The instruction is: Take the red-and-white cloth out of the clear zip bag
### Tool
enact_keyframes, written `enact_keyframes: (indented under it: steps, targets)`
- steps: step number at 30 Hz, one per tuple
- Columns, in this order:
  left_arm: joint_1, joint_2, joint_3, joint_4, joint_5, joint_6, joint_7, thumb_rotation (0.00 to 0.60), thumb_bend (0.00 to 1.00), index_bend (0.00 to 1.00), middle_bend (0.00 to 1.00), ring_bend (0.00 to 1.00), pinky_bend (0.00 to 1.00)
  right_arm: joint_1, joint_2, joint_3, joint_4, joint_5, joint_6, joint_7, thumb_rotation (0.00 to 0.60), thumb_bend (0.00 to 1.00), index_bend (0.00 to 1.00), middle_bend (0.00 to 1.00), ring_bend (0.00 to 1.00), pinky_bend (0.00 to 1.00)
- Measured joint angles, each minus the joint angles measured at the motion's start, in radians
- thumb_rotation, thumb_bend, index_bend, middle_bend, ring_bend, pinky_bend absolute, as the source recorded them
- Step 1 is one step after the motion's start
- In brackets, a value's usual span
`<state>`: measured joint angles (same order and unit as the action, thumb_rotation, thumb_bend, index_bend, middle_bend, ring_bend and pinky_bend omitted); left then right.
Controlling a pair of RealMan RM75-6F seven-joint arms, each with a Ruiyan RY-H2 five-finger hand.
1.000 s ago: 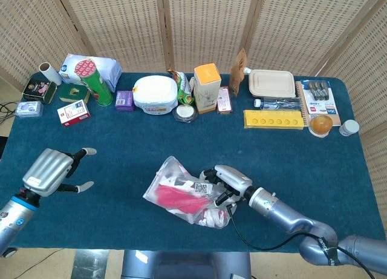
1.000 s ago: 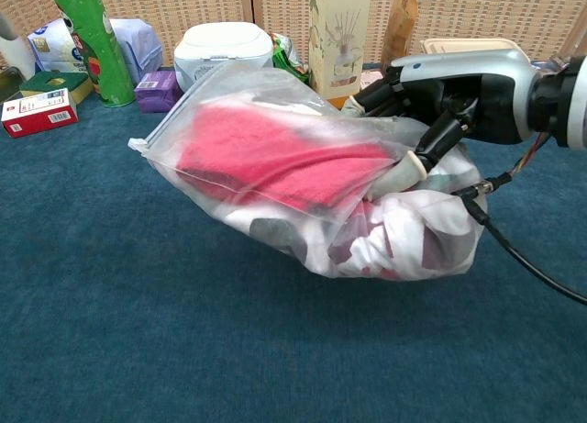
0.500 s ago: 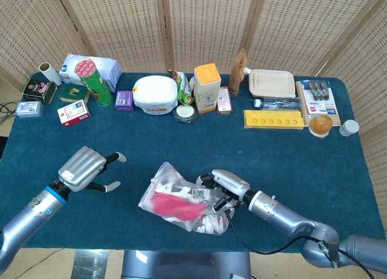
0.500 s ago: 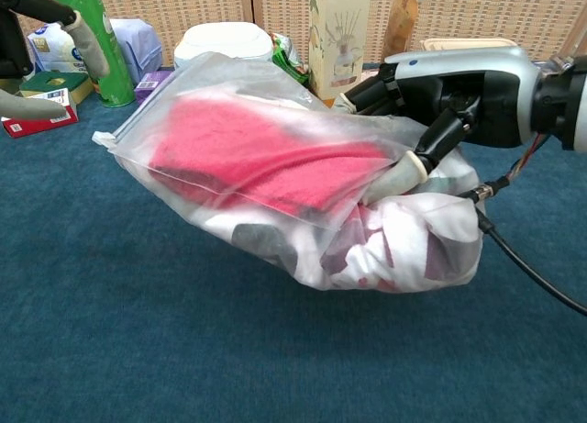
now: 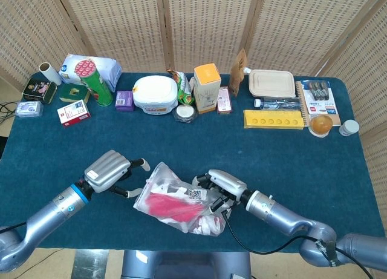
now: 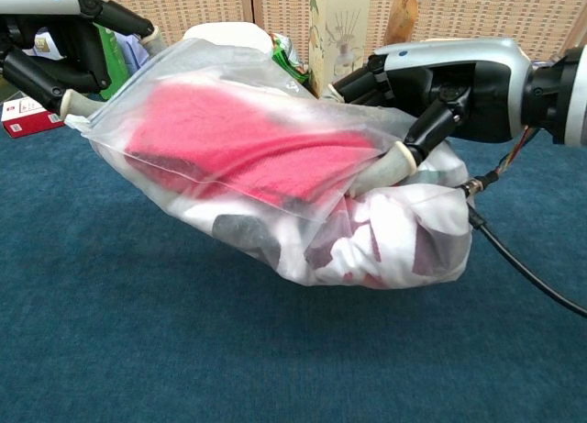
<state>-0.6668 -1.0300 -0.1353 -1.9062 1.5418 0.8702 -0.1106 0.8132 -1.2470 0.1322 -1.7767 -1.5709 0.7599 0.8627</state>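
Right hand (image 6: 449, 88): fingers clamp the clear zip bag (image 6: 275, 180), red-and-white cloth (image 6: 248, 152) inside.
Left hand (image 5: 110, 170): fingers spread, tips at bag's open end.
Worktop (image 5: 272, 152): blue cloth.

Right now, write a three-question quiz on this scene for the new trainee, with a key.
1. True or false: the red-and-white cloth is already out of the clear zip bag.
2. Which hand holds the bag's bunched end? A) left hand B) right hand C) neither
3. Fill in: in the chest view, the left hand's fingers are at the bag's ____ edge, the one furthest from the right hand.

Key:
1. False; the cloth is entirely inside the bag.
2. B; it grips the bag at its bunched end.
3. Zip; whether those fingers have taken hold of it cannot be told.
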Motion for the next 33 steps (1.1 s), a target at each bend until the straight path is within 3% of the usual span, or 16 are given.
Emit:
enact_keyframes:
  steps: [12, 15, 17, 19, 23, 25, 33]
  targets:
    - [-0.035, -0.064, 0.005, 0.027, -0.023, 0.001, 0.009, 0.395, 0.27, 0.37, 1.0, 0.95, 0.92, 0.018, 0.005, -0.023, -0.007, -0.013, 0.022, 0.041, 0.6, 0.36, 0.79, 0.84, 1.0, 0.97]
    - [-0.039, -0.085, 0.005, 0.038, -0.028, 0.006, -0.006, 0.429, 0.34, 0.47, 1.0, 0.95, 0.92, 0.022, 0.004, -0.028, -0.007, -0.018, 0.027, 0.055, 0.6, 0.36, 0.79, 0.84, 1.0, 0.98]
    - [-0.043, -0.099, 0.004, 0.043, -0.032, 0.007, -0.03, 0.53, 0.42, 0.57, 1.0, 0.96, 0.93, 0.024, 0.003, -0.031, -0.005, -0.02, 0.03, 0.066, 0.6, 0.36, 0.79, 0.84, 1.0, 0.98]
    - [-0.047, -0.112, 0.003, 0.049, -0.037, 0.006, -0.06, 0.591, 0.47, 0.66, 1.0, 0.98, 0.94, 0.027, 0.002, -0.035, -0.001, -0.022, 0.033, 0.077, 0.6, 0.36, 0.79, 0.84, 1.0, 0.98]
    - [-0.059, -0.152, -0.005, 0.081, -0.049, 0.011, -0.1, 0.6, 0.55, 0.82, 1.0, 1.0, 0.95, 0.03, 0.001, -0.044, 0.007, -0.024, 0.036, 0.09, 0.6, 0.36, 0.79, 0.84, 1.0, 0.98]
    - [-0.065, -0.161, -0.007, 0.087, -0.059, 0.007, -0.111, 0.6, 0.56, 0.85, 1.0, 1.0, 0.96, 0.034, 0.0, -0.049, 0.013, -0.025, 0.035, 0.097, 0.6, 0.36, 0.79, 0.84, 1.0, 0.98]
    - [-0.077, -0.173, 0.001, 0.114, -0.097, -0.016, -0.132, 0.6, 0.55, 0.86, 1.0, 1.0, 0.96, 0.048, -0.006, -0.06, 0.03, -0.026, 0.028, 0.111, 0.6, 0.37, 0.79, 0.83, 1.0, 0.98]
